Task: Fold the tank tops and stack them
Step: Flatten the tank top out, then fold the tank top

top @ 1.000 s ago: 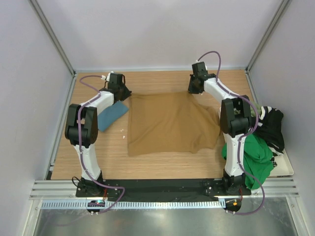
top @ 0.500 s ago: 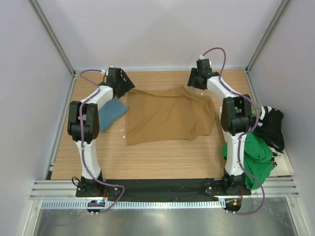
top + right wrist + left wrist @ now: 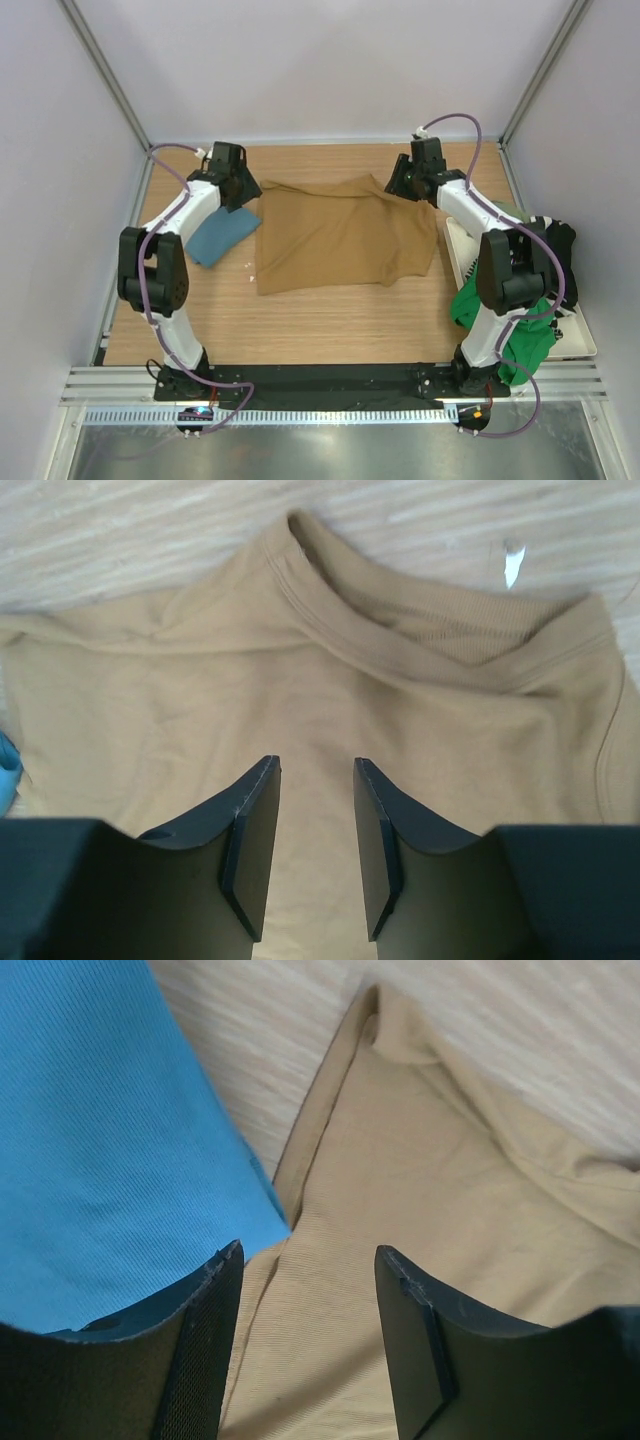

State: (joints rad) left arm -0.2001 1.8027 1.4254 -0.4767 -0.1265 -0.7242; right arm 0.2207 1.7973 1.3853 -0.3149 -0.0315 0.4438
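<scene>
A tan brown tank top [image 3: 340, 238] lies flat in the middle of the table, its far edge rumpled. A folded teal blue tank top [image 3: 218, 232] lies just left of it. My left gripper [image 3: 243, 190] hovers over the tan top's far left corner. In the left wrist view that gripper [image 3: 310, 1252] is open and holds nothing, with tan cloth [image 3: 430, 1210] and teal cloth [image 3: 100, 1140] below it. My right gripper [image 3: 398, 185] hangs over the far right corner. Seen from its own wrist, the right gripper [image 3: 316, 764] is open and empty above the tan neckline [image 3: 400, 650].
A heap of green [image 3: 520, 315] and black [image 3: 552, 255] tank tops sits on a white tray [image 3: 580, 345] at the right edge. Bare wood shows in front of the tan top. Grey walls close in the table on three sides.
Both grippers opened and let go of the tan top's far edge, which dropped onto the table. Both arms have risen a little.
</scene>
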